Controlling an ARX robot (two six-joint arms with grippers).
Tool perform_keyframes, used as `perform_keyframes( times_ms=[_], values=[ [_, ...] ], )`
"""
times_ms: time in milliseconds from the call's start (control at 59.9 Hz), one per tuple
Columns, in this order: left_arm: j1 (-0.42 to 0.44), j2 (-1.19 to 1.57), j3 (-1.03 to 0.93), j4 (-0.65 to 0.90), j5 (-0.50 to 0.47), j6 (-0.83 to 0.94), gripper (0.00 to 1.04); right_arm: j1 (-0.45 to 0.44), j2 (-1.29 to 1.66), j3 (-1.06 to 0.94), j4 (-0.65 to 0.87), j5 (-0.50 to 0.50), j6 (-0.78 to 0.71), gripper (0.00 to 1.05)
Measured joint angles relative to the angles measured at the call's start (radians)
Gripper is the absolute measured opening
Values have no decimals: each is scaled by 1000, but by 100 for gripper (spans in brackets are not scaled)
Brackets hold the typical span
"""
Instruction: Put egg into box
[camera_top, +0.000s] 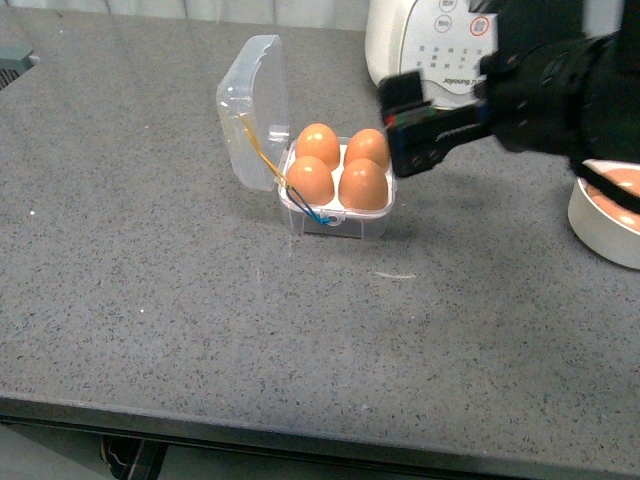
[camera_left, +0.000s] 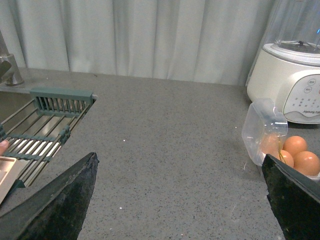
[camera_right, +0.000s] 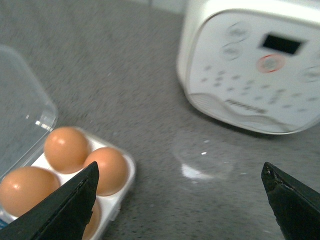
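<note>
In the front view the right arm (camera_top: 560, 90) covers the right side of the white appliance (camera_top: 425, 40). It also crosses the bowl (camera_top: 600, 230), which the picture's right edge cuts off. Eggs lie in the bowl. The right wrist view is blurred, so the appliance's labels cannot be read. One of the right fingers (camera_right: 65, 210) hides most of one egg (camera_right: 93, 223) in the box (camera_right: 120, 200). In the left wrist view the left fingers (camera_left: 295, 195) and the picture's edge cut the box, so its eggs show only partly.
</note>
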Motion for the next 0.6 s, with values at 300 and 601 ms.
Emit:
perform_keyframes(
  times_ms=[300,601],
  values=[
    [0,0,0,0,-2,0,98,-103,-423,-399,307,250,42,62],
    [0,0,0,0,0,0,98,-186,-643,-573,257,162,45,10]
  ],
)
